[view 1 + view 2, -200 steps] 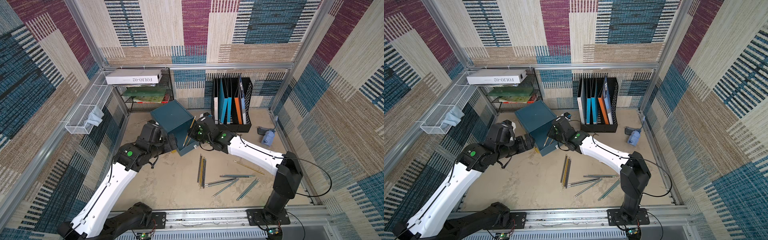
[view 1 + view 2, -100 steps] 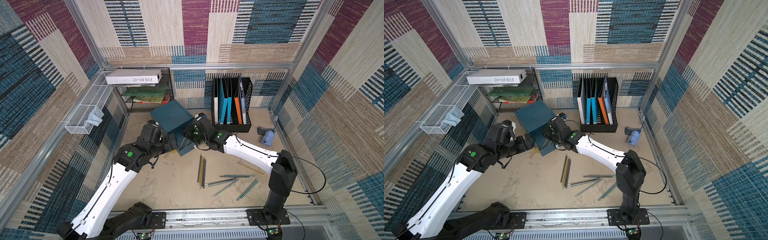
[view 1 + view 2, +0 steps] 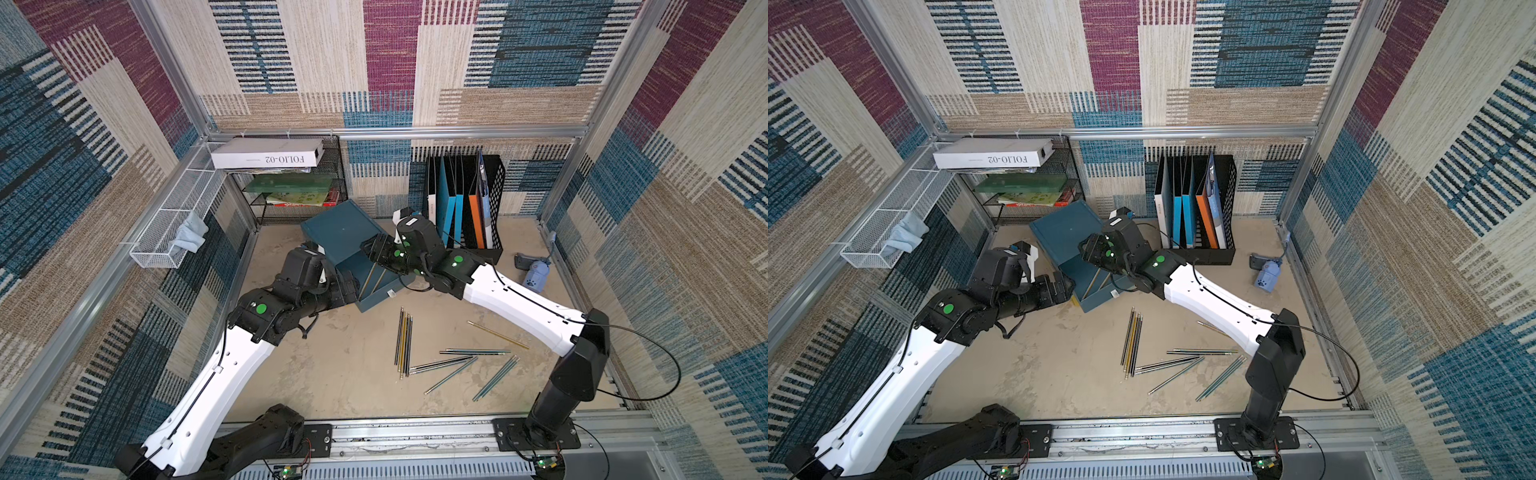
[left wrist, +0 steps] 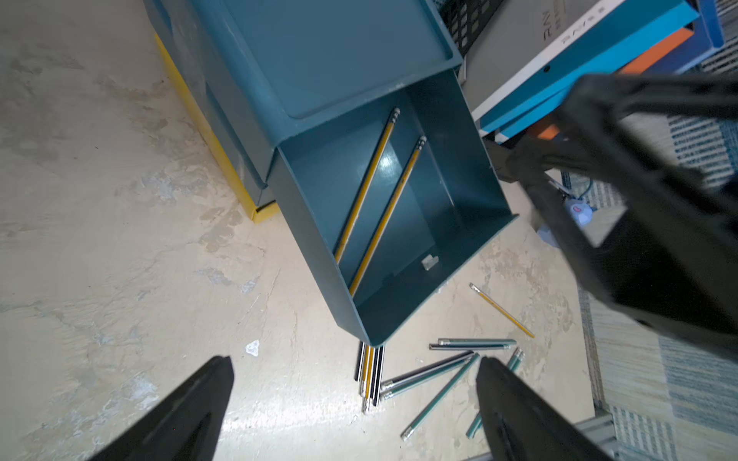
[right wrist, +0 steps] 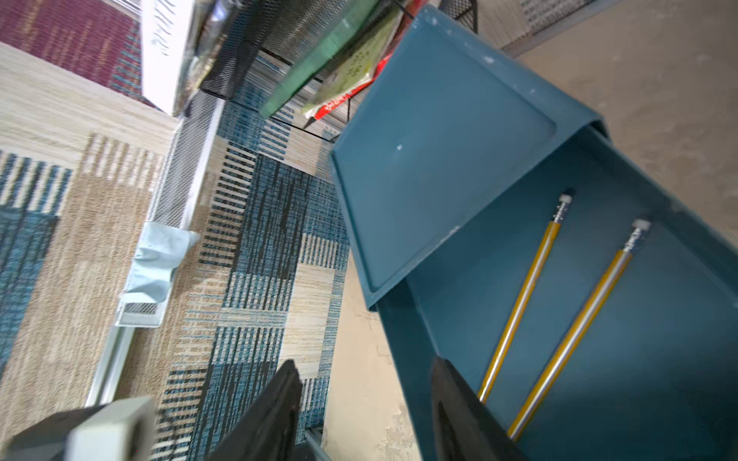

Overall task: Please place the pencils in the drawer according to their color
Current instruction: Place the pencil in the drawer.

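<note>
Walls [image 3: 540,50]: woven, carpet-like patchwork of beige, teal and maroon striped blocks. Floor [image 3: 332,374]: beige, mottled, matte.

Teal cabinet [image 3: 345,226]: boxy painted metal with a recessed top and scuffed edges. The left wrist view shows a yellow strip [image 4: 261,210] at its base. Its drawer [image 4: 459,167] stands pulled out, glossy inside, with a small pale tag [image 4: 429,261] on the front wall.

Black perforated file rack [image 3: 495,199] holds flat folders [image 3: 449,208] in blue, orange and white; spine lettering too blurred to read. White flat box [image 3: 266,153] on the black mesh shelf [image 3: 334,178] reads "FOLIO-02". White wire basket [image 3: 174,216] holds a pale blue cloth [image 3: 191,235]. Small blue object [image 3: 534,276] near the rack has a paw-print mark.

Two yellow pencils [image 4: 366,185] lie in the drawer, side by side and apart, with silver ferrules and pale erasers.

Other pencils lie on the floor near the drawer front:
- a tight bundle [image 3: 404,340] of yellow-striped and black ones
- teal pencils [image 3: 451,375] scattered beside it
- one lone yellow pencil [image 3: 498,334] apart from the rest

Left gripper [image 4: 355,361]: black fingers spread wide, nothing between. Right gripper [image 5: 365,361]: fingers apart, empty, at the drawer's side.
</note>
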Controlling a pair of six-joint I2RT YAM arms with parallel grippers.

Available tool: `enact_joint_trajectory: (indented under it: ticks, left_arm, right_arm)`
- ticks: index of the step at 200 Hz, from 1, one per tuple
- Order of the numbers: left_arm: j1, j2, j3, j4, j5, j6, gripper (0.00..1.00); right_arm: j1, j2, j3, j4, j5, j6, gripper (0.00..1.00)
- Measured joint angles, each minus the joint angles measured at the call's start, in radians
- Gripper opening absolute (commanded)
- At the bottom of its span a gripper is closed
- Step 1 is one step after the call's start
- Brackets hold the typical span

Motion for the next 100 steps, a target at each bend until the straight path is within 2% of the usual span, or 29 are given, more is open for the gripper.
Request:
enact_joint_trajectory:
  ticks: [18, 52, 100]
  left_arm:
    - [-0.017, -0.034, -0.052, 0.001, 0.023, 0.008, 0.99]
    - [-0.088, -0.1, -0.156, 0.0, 0.027, 0.014, 0.99]
    - [-0.335, -0.13, -0.271, 0.002, -0.071, -0.05, 0.99]
  right_arm:
    - [0.0, -0.07, -0.062, -0.013, -0.003, -0.014, 0.62]
    - [0.0, -0.249, -0.299, -0.036, 0.017, -0.013, 0.71]
    - [-0.008, -0.498, -0.608, -0.053, 0.062, -0.001, 0.81]
